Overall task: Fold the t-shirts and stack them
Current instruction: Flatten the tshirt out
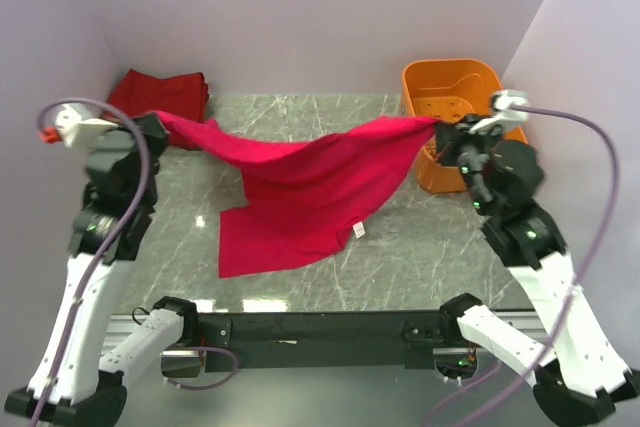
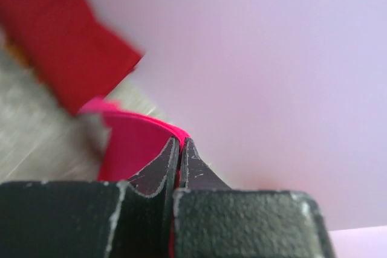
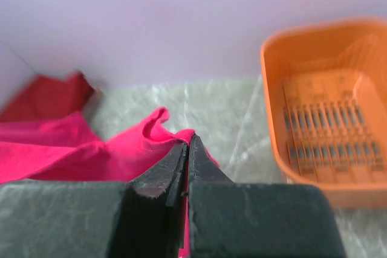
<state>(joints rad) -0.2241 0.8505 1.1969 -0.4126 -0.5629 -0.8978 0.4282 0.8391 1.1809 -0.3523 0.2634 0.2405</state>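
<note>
1. State: the crimson t-shirt (image 1: pixel 300 197) hangs stretched between the two arms. Its upper edge is in the air and its lower part lies on the marble tabletop (image 1: pixel 300 112).
2. Left gripper (image 1: pixel 160 125): jaws pressed together on a thin fold of the crimson cloth, confirmed in the left wrist view. Right gripper (image 1: pixel 440 127): jaws likewise clamped on the opposite corner, with cloth showing at the tips in the right wrist view.
3. Risk A: each pinch takes only a small bit of edge. More tension across the span could pull the cloth out of one jaw and drop that side.
4. Risk B: the trailing lower part drags on the table. Lateral motion would probably bunch or twist it and spoil the fold line.
5. Risk C: the right grip point sits just beside the orange basket (image 1: pixel 452 63), so the cloth could catch on its rim.
6. Risk D: the left end passes close to the folded dark red t-shirts (image 1: pixel 160 92) at the far left corner. A sweep there could disturb that pile.
7. Writing: a small white tag (image 1: pixel 358 230) shows on the crimson shirt near its lower right edge. Any print on it is too small to read, and no other label or brand is legible.
</note>
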